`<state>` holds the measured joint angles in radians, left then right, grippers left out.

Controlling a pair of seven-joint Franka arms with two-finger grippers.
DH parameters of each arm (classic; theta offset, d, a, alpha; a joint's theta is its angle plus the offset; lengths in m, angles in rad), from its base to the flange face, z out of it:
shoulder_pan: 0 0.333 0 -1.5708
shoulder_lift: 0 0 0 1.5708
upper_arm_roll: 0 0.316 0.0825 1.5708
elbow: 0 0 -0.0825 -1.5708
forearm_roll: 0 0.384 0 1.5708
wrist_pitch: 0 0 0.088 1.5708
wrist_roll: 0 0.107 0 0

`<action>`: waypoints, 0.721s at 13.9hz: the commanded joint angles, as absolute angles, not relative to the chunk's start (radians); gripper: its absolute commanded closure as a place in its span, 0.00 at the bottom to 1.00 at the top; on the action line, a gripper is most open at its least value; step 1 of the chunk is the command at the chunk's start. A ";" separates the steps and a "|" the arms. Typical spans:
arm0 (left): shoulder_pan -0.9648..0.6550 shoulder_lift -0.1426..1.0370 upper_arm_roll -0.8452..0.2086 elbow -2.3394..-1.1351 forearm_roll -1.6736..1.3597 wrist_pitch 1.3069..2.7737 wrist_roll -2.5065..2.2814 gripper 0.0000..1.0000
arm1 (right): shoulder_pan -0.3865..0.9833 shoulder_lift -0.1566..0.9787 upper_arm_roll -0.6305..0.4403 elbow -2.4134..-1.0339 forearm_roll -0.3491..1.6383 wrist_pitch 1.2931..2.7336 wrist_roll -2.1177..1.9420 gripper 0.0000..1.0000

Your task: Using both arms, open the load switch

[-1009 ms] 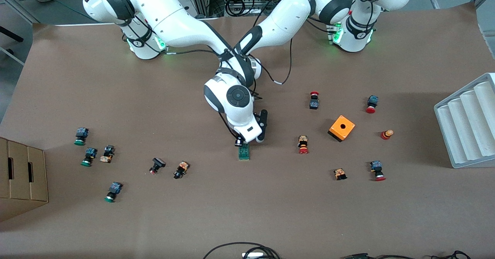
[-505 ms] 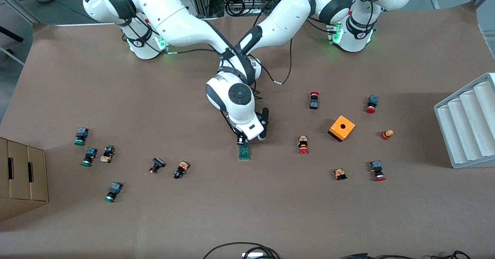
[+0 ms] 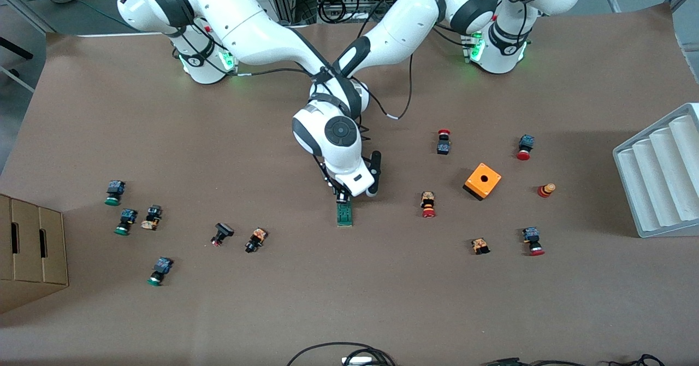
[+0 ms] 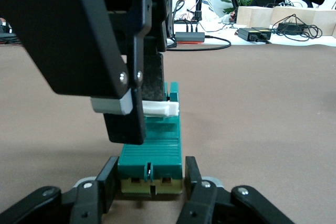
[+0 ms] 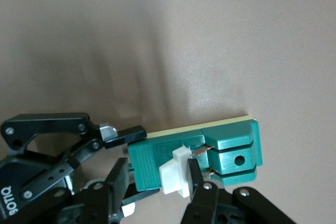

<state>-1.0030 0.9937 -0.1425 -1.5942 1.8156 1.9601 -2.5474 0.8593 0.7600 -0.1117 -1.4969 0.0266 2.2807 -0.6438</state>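
Note:
The load switch (image 3: pixel 344 214), a narrow green block, lies on the brown table near the middle. My left gripper (image 4: pixel 150 182) lies low at the switch's end that is farther from the front camera. It is shut on the green body (image 4: pixel 152 153), one finger on each side. My right gripper (image 3: pixel 343 195) comes down from above. One of its fingers is against the white sliding piece (image 5: pixel 175 174), which sticks out sideways from the body (image 5: pixel 231 148). In the front view the right arm's wrist hides the left gripper.
An orange box (image 3: pixel 483 180) with a hole and several red-capped push buttons (image 3: pixel 428 204) lie toward the left arm's end. Green-capped buttons (image 3: pixel 125 221) lie toward the right arm's end, near a cardboard box (image 3: pixel 27 246). A grey ridged tray (image 3: pixel 661 175) stands at the table's edge.
The right arm's wrist and hand have shifted a little toward the robots' bases. The green body of the switch has stayed where it was, and the left gripper's hold is unchanged.

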 commanded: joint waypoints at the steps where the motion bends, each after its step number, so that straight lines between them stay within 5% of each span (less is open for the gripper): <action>1: -1.002 1.025 -0.141 -1.571 1.822 1.987 -2.562 0.42 | 0.871 0.762 -0.109 -1.519 0.009 2.310 -0.624 0.47; 10: -1.002 1.025 -0.141 -1.569 1.822 1.987 -2.562 0.42 | 0.868 0.769 -0.109 -1.525 0.008 2.319 -0.626 0.48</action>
